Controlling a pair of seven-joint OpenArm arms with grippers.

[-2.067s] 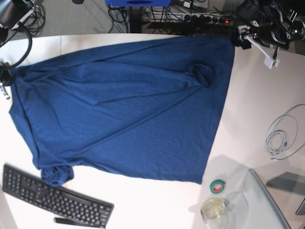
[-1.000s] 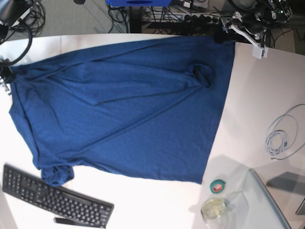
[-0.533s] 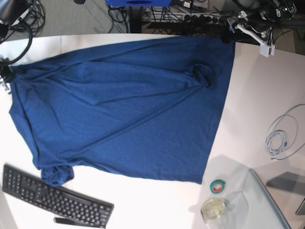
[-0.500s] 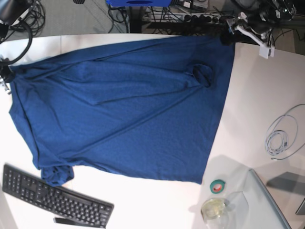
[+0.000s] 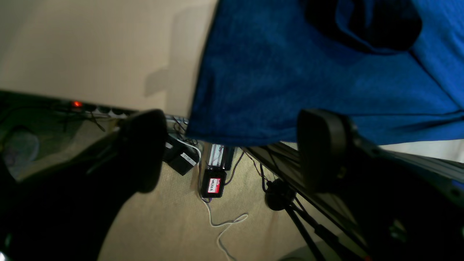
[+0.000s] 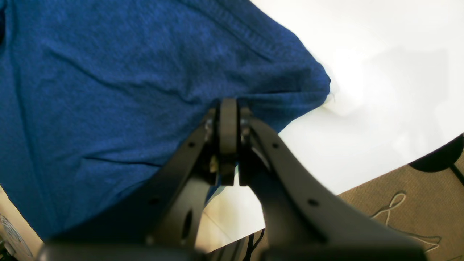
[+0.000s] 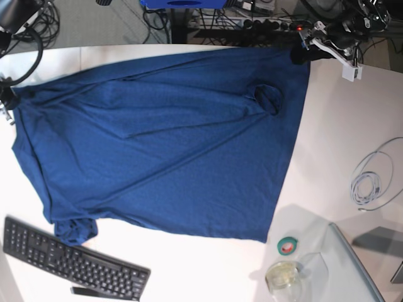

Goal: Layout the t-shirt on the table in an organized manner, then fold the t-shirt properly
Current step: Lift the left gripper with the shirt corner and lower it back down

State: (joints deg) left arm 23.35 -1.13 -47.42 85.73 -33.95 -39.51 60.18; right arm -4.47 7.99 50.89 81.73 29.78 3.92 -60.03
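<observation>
Dark navy-blue cloth t-shirt overhanging white table's far edge (creased); right gripper clamped on corner, left gripper open: could slide off.

Noted white table with curved far edge, carrying dark blue t-shirt spread wide and creased across most of surface, one corner overhanging the far edge. Found black keyboard near front left, just beside a bunched sleeve. Logged coiled white cable, green tape roll and clear round container at right.
</observation>
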